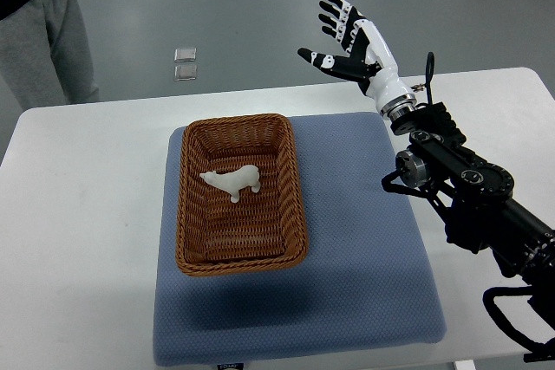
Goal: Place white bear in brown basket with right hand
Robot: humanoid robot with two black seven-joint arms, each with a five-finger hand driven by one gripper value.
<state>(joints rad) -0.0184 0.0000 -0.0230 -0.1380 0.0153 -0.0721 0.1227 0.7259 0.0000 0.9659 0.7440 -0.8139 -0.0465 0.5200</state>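
One arm in view: right arm (468, 188) enters from the 4 o'clock edge and runs up toward 1 o'clock. Right hand (351, 41) sits past the far edge of the table (78, 214), above the grey floor (260, 6), fingers (334, 10) spread and pointing to 11 o'clock, thumb out toward 9 o'clock. It grips nothing.

White bear (232, 180) lies inside the brown basket (192, 214), on the basket floor, slightly toward the 12 o'clock half, head toward 9 o'clock. Bear and hand are well apart; hand is at about 1 o'clock from the basket.

Basket rests on the blue mat (364, 266), in the mat's 9–10 o'clock part, long axis running 12 to 6. Mat lies on the white table.

Person's grey trouser leg (39, 36) stands at 10 o'clock off the table. Two small clear squares (185, 63) on the floor at 12 o'clock from the basket; cannot tell what they are.
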